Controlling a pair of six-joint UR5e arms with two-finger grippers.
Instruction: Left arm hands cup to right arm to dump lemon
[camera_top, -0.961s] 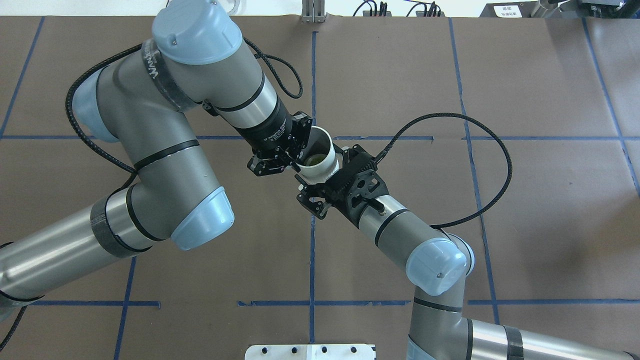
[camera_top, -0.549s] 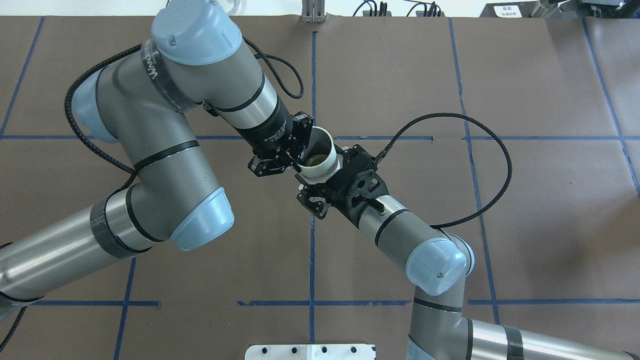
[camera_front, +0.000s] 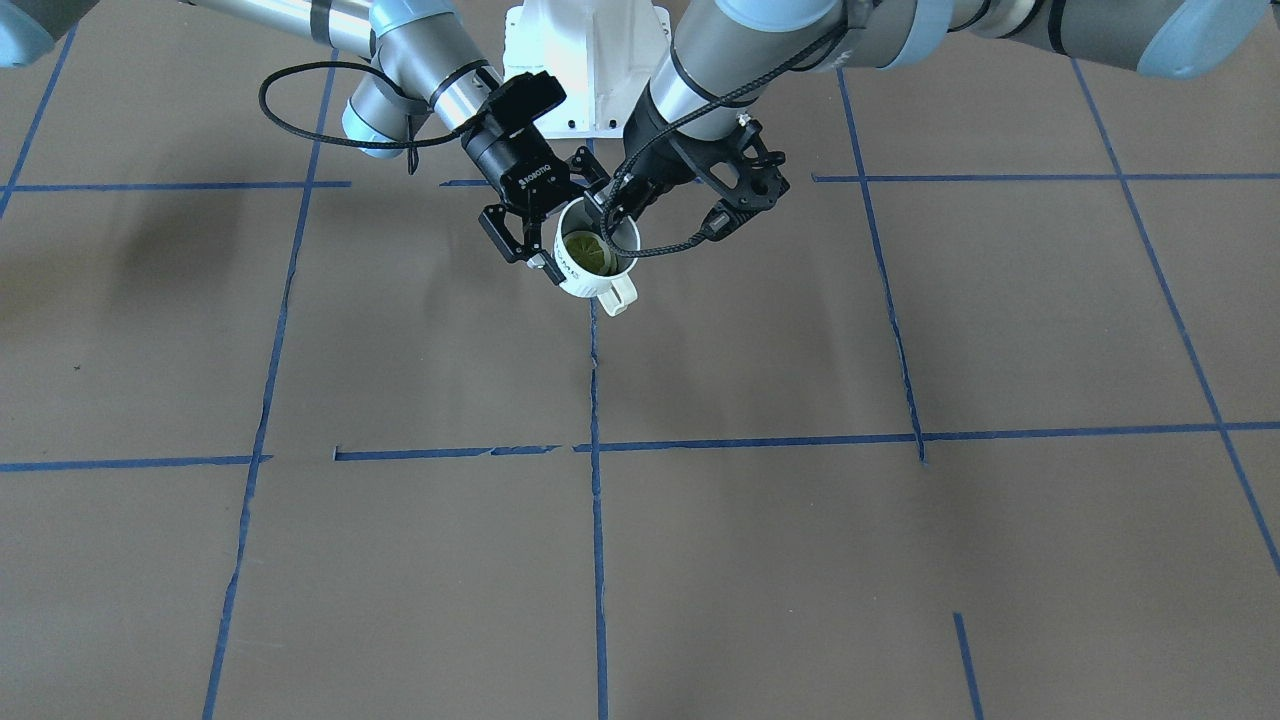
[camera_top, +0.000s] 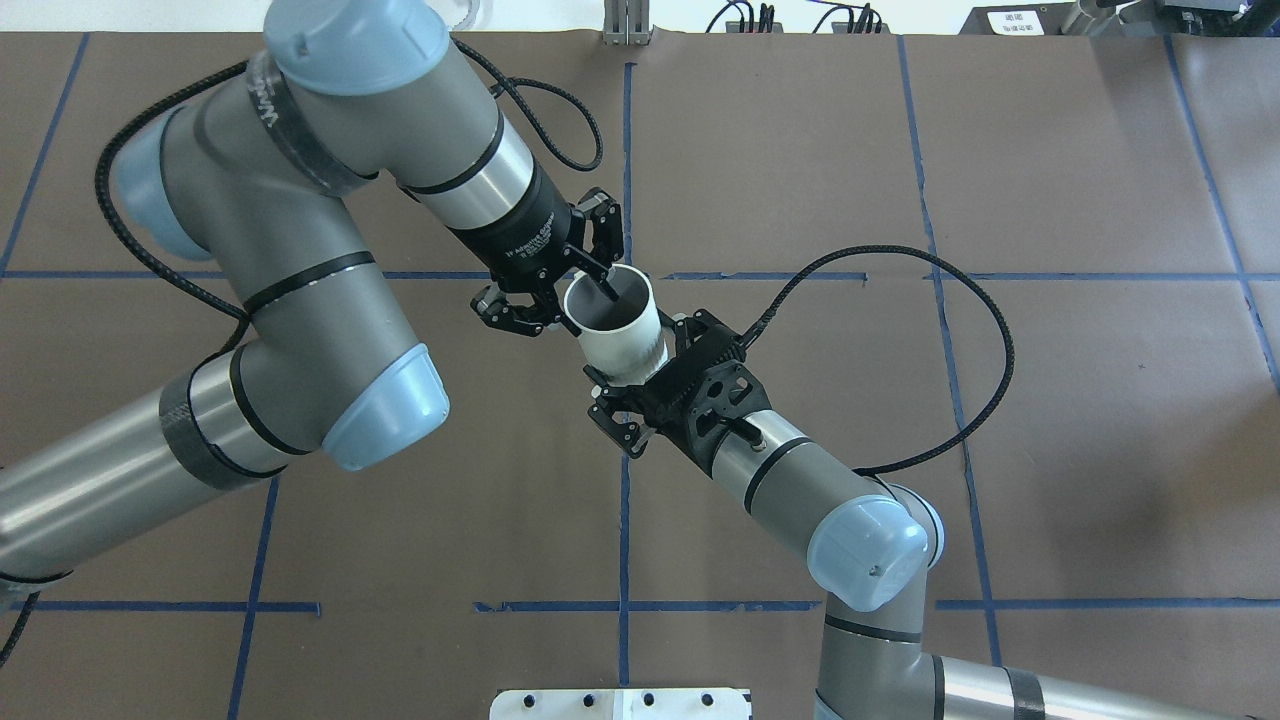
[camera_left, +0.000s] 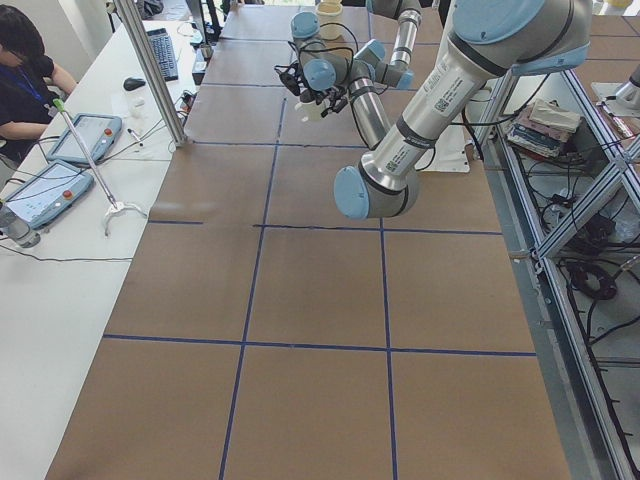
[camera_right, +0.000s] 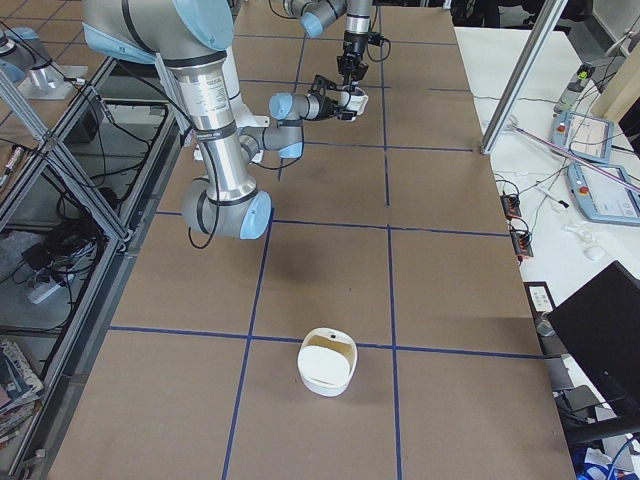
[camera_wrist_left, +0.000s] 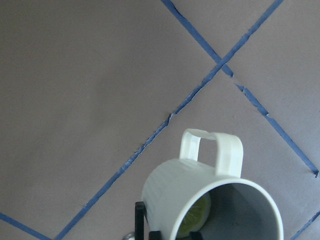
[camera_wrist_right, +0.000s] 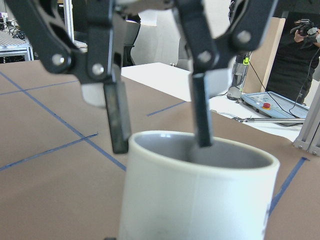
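Exterior front-facing: the cup (camera_front: 583, 284) is clamped by its body between the fingers of the right tool (camera_front: 555, 225). It is held in the air above the bench (camera_front: 400, 560) and is tilted, with its handle (camera_front: 620, 297) turned away from that tool. The lemon (camera_front: 588, 252) is seen inside the cup. The left tool (camera_front: 612, 215) is placed at the rim, on the side opposite the right tool.

Overhead exterior: the left tool (camera_top: 580, 295) is spread apart. One finger is lowered into the mouth of the cup (camera_top: 622, 345) and the other is kept outside the wall. The right tool (camera_top: 645, 372) is closed on the lower part of the cup.

Left wrist-mounted: the cup (camera_wrist_left: 175, 195) is seen just below the left tool, and the lemon (camera_wrist_left: 195, 220) is pressed against the inner wall.

Right wrist-mounted: the cup (camera_wrist_right: 200, 200) is held directly in front of the right tool. The left tool's fingers (camera_wrist_right: 118, 117) are seen well apart, one on each side of the wall.

Exterior right: a white container (camera_right: 327, 362) is placed on the bench, well apart from both tools.
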